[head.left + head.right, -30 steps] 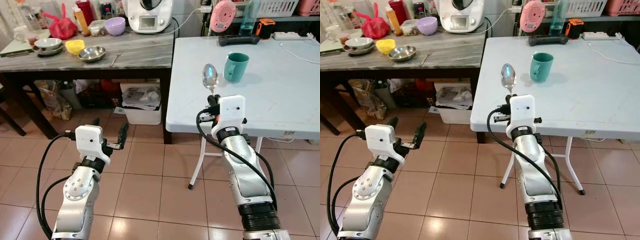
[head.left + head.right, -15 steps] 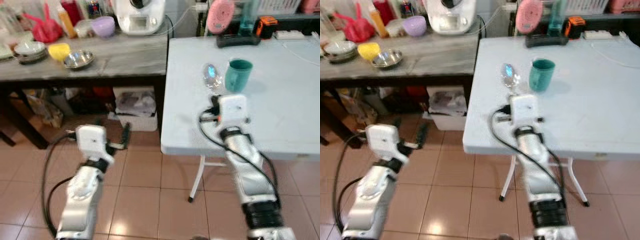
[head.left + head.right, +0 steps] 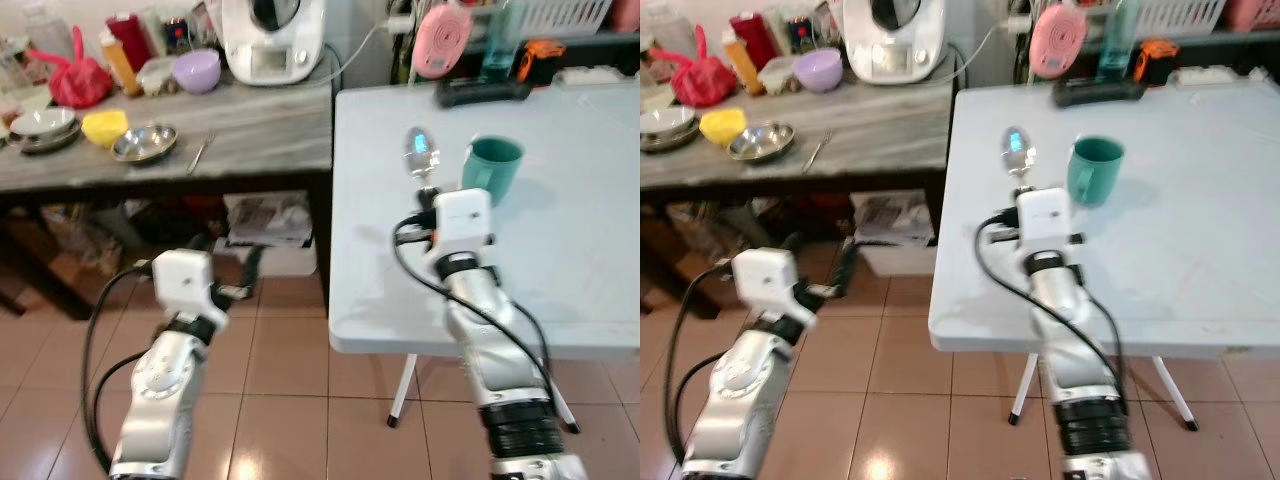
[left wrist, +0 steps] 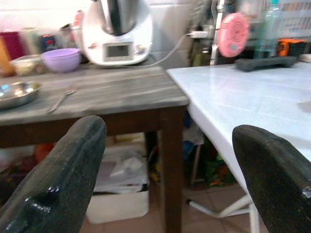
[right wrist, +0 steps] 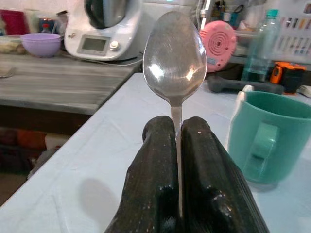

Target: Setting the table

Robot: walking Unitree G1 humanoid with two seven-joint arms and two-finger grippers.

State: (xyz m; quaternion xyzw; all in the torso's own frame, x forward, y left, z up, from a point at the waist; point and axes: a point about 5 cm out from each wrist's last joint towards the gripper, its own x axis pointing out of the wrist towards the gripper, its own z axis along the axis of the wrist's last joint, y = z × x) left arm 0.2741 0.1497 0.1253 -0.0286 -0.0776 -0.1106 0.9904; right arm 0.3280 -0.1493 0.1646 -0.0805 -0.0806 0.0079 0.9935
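The right gripper (image 5: 177, 133) has its jaws pressed together on the handle of a spoon (image 5: 175, 58), which stands upright with its bowl above the fingertips (image 5: 158, 131). In the head views the spoon (image 3: 420, 155) is held over the white table (image 3: 580, 260), near its left edge, and just beside the green mug (image 3: 492, 170), which stands on the table to the spoon's right. The right arm reaches forward and up from below, forearm stretched over the table's near edge, its white wrist housing right under the spoon.

The left gripper (image 4: 170, 170) has its jaws spread wide with nothing between them; one finger (image 4: 63, 174) shows at each side of the wrist view. That gripper (image 3: 225, 265) is held a little above table height over the tiled floor (image 3: 290, 400), in front of the dark wooden table (image 3: 250, 125) and well apart from the spoon. The left arm is bent at the elbow, forearm raised and pointing forward.

On the wooden table stand a purple bowl (image 3: 197, 70), a steel bowl (image 3: 145, 143), a yellow bowl (image 3: 104, 126), a fork (image 3: 200, 152) and a white kitchen machine (image 3: 270, 40). At the far side of the white table are a pink round device (image 3: 445, 38) and a black object (image 3: 484, 90) lying flat.
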